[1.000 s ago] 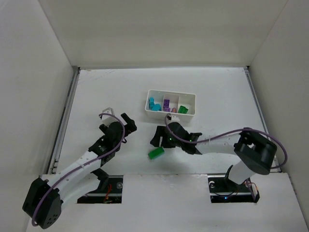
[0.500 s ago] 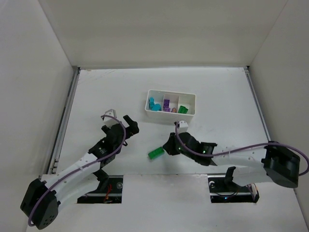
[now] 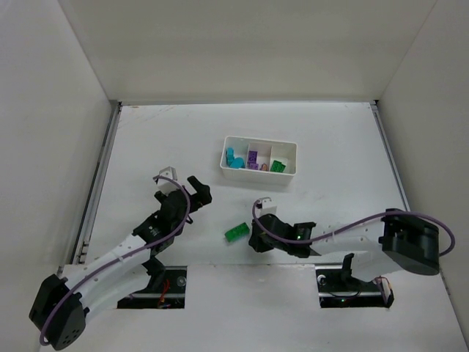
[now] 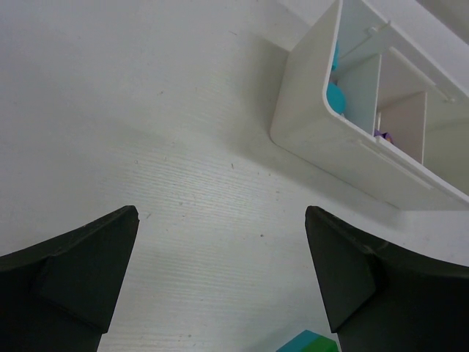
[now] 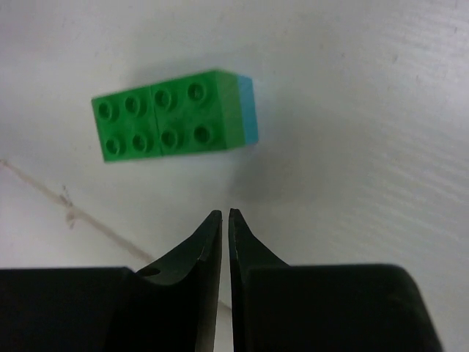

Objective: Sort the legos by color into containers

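**Right Gripper Closed Short of the Loose Green Brick**

The right gripper point(image 5: 225, 214) has its jaws pressed together with nothing between them. The green lego point(image 5: 172, 125) lies flat on the table point(image 5: 366, 88), studs up, just ahead of the fingertips and apart from them. Its end shows a cyan face. Judgement: the brick is not gripped, so the jaws must part before pickup.

The left gripper point(image 4: 221, 213) stands wide and empty above the table. The tray point(image 4: 315, 125) sits ahead of it and to its right. The tray's separate compartments hold cyan legos point(image 3: 233, 158), purple legos point(image 3: 253, 158) and green legos point(image 3: 278, 166). By colour, the loose brick likely belongs with the green ones.
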{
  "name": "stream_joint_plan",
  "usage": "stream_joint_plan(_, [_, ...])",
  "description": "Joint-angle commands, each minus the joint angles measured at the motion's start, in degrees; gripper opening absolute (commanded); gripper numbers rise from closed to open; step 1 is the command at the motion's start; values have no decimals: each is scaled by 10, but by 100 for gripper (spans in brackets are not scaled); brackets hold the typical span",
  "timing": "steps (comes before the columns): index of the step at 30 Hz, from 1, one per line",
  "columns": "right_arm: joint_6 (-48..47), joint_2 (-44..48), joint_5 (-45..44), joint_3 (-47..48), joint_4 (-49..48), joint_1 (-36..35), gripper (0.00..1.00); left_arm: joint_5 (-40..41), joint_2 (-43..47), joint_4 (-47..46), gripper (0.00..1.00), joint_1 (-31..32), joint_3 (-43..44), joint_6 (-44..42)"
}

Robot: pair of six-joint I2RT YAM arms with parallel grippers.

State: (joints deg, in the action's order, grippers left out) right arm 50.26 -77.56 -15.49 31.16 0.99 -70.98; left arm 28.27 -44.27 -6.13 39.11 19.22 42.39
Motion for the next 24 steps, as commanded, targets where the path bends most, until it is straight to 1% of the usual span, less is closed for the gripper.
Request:
stream_joint_plan(1, [-35, -35, -1, 57, -50, 27, 14, 8, 19, -3, 100, 14, -7, 17])
stream_joint_plan(7, [-70, -115, -11, 104, -128, 83, 14, 13, 10, -11, 100, 24, -14, 30])
stream_joint_plan(11, [-99, -167, -18, 156, -149, 104, 15, 13, 7, -13, 100, 26, -17, 36])
stream_joint_plan(13, [-113, -175, -28, 169, -145, 110, 18, 13, 9, -11, 100, 20, -17, 36])
stream_joint_plan(14, [-115, -168, -36, 168, -140, 109, 23, 12, 12, -8, 100, 18, -16, 36])
stream_joint_plan(17, [-126, -126, -61, 142, -132, 108, 45, 13, 26, -4, 100, 15, -23, 33])
stream_joint_plan(19, [-131, -91, -61, 121, -124, 100, 57, 13, 28, -4, 100, 5, -25, 32])
stream_joint_plan(21, [-143, -75, -50, 116, -118, 92, 65, 12, 22, -10, 100, -5, -28, 33])
stream_joint_plan(24, [-177, -75, -27, 121, -117, 84, 79, 7, 3, -13, 100, -15, -17, 30])
